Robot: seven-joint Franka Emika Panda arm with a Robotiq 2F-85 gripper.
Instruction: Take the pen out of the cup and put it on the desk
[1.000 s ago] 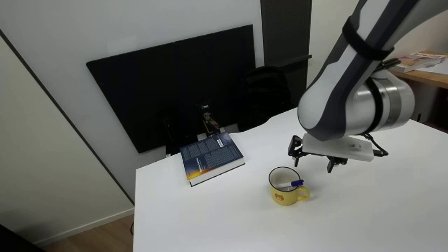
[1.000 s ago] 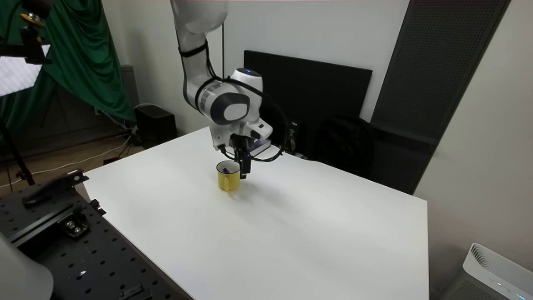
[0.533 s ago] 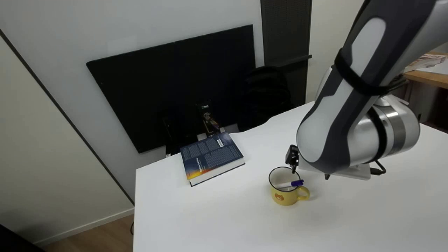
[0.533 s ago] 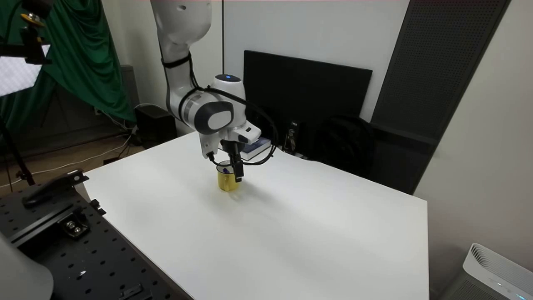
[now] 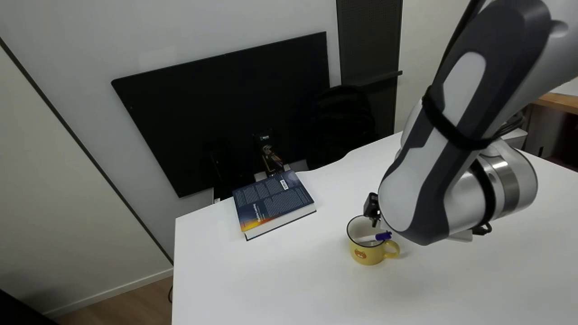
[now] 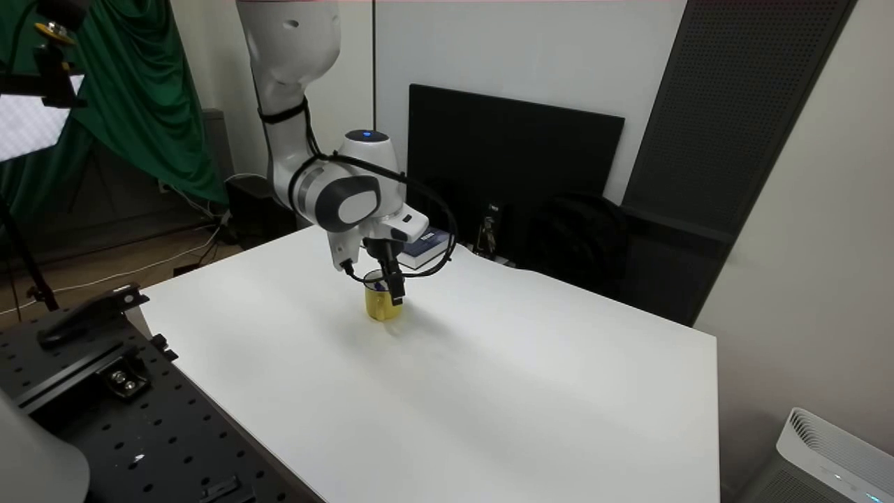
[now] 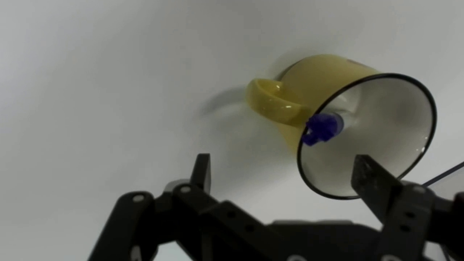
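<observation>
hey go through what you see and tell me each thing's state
Gripper: open, holding nothing
Cup: standing upright on the desk
Pen: leaning inside the cup, blue end at the rim
Book: closed, lying flat
Robot arm: top light glowing blue
White appliance: indicator lit
Black screen: blank

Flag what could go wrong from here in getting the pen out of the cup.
The open gripper shows one finger overlapping the mouth of the cup in the wrist view, so lowering it might strike and shift or tip the cup.
The pen leans toward the handle side, so closing there may catch the cup as well.
Gripping only its purple end might let the pen slip back in.
</observation>
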